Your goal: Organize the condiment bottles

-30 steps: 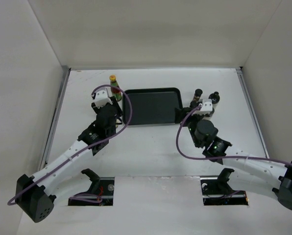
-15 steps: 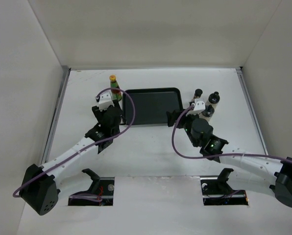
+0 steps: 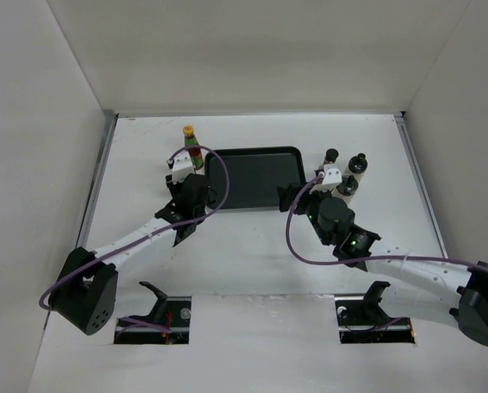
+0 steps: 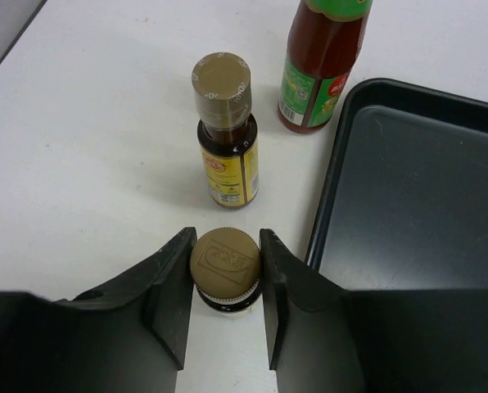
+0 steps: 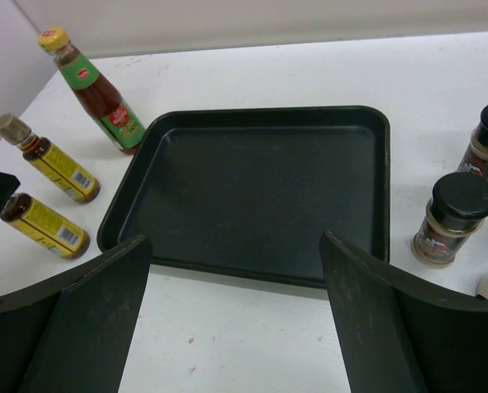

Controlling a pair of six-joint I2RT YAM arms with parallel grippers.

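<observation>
Left gripper (image 4: 226,252) clamped on cap of amber bottle (image 4: 225,268), right gripper (image 5: 232,246) spread wide, labels illegible

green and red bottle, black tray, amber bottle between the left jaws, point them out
green and red bottle (image 5: 97,94), right wrist view, red body
black tray (image 5: 260,196), right wrist view, bare floor
amber bottle (image 4: 225,262), left wrist view, its cap

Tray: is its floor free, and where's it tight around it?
The tray floor is all bare; so is the table along its near edge. Crowded: three bottles on its left, the left fingers clamping the nearer amber bottle; dark-capped jars on its right.
</observation>
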